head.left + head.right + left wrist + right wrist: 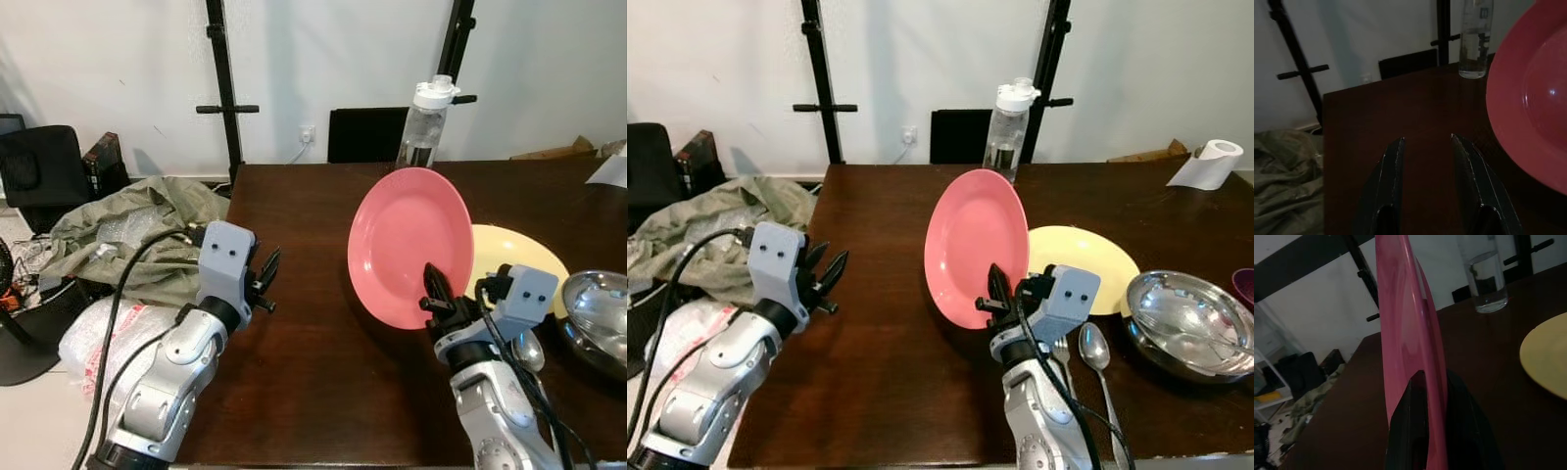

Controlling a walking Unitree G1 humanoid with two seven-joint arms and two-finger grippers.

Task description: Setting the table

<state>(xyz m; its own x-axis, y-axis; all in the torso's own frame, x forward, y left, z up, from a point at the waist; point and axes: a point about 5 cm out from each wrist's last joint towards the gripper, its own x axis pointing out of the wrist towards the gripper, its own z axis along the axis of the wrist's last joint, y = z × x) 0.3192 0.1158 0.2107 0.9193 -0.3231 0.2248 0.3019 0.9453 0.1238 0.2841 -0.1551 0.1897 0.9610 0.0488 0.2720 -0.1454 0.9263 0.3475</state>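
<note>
A pink plate [411, 245] stands tilted nearly on edge above the dark wooden table [304, 372], its face turned to my left. My right gripper [437, 290] is shut on the plate's lower rim; in the right wrist view the plate [1408, 338] rises edge-on between the two fingers. A yellow plate [519, 259] lies flat just behind and to the right of it. My left gripper [266, 277] hangs open over the table's left edge, holding nothing, its fingers [1393, 166] apart above bare wood.
A clear water bottle [423, 125] with a white cap stands at the table's far side. A steel bowl [1190, 323] and a spoon [1095, 351] lie at the right. A paper roll [1207, 163] sits far right. Green cloth [137, 230] and plastic bags lie on the floor left.
</note>
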